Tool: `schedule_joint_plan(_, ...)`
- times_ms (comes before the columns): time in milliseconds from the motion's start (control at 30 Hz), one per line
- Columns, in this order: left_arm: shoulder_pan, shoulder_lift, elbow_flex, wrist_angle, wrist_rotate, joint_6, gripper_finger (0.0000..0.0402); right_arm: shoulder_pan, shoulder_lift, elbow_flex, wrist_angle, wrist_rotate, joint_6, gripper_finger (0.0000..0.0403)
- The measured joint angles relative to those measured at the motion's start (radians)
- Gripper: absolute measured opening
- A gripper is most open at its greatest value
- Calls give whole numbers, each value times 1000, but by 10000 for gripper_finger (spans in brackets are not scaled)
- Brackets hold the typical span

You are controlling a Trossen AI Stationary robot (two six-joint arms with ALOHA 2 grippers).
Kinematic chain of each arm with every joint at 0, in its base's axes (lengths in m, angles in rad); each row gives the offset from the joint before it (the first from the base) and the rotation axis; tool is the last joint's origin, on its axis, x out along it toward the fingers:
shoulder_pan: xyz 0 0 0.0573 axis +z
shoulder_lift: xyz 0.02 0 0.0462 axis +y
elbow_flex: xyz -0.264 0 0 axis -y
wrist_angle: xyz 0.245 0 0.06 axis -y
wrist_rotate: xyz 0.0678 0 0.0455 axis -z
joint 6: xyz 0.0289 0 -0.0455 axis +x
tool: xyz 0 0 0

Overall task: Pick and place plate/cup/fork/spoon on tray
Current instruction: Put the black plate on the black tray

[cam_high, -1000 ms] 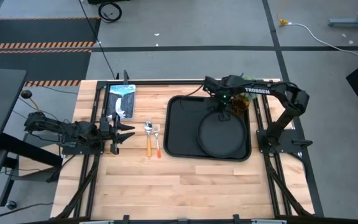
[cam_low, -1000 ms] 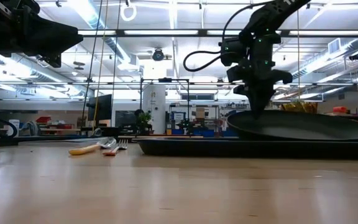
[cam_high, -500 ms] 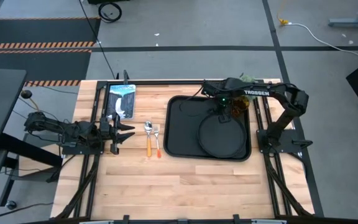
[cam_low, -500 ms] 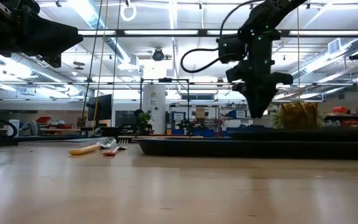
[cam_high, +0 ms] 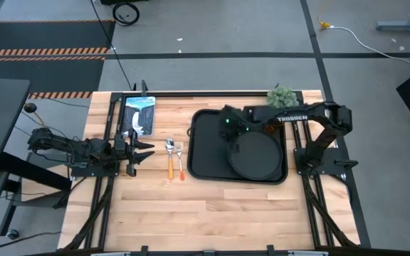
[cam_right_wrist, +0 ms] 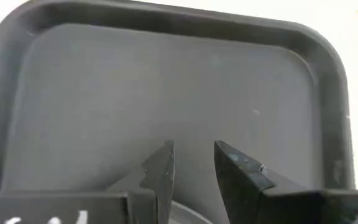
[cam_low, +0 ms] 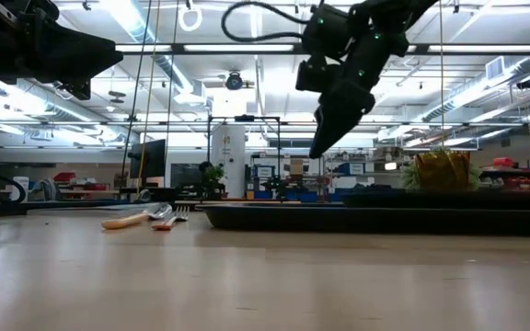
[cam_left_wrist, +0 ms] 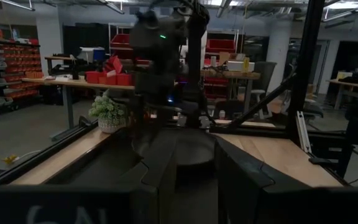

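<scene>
The black plate (cam_high: 257, 156) lies flat in the right half of the black tray (cam_high: 206, 153). My right gripper (cam_high: 229, 135) hangs open above the tray's middle (cam_right_wrist: 166, 93), left of the plate, its fingers slanting down with nothing between them. The amber cup (cam_low: 442, 170) stands at the tray's far right corner, mostly hidden by my right arm in the high view. The spoon (cam_high: 169, 158) and the fork (cam_high: 180, 161) lie side by side on the table left of the tray. My left gripper (cam_high: 145, 150) waits open at the table's left, fingers level.
A small green potted plant (cam_high: 282, 94) stands at the far edge behind the tray. A blue-and-white package (cam_high: 138, 114) lies at the far left. Bare wooden table (cam_high: 212, 213) stretches along the near side.
My right gripper has opened and let go of the plate's far rim. The plate, tilted a second ago, has dropped flat onto the tray. The gripper has then risen and swung toward the table's left, over the tray's middle.
</scene>
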Motion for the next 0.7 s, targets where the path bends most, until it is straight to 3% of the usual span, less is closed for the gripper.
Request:
schedule_joint_plan(300,0,0,0,0,0,0,117,152,0,-102,103,86,98,120)
schedule_joint_plan(700,0,0,0,0,0,0,117,196,0,-178,102,132,161,120)
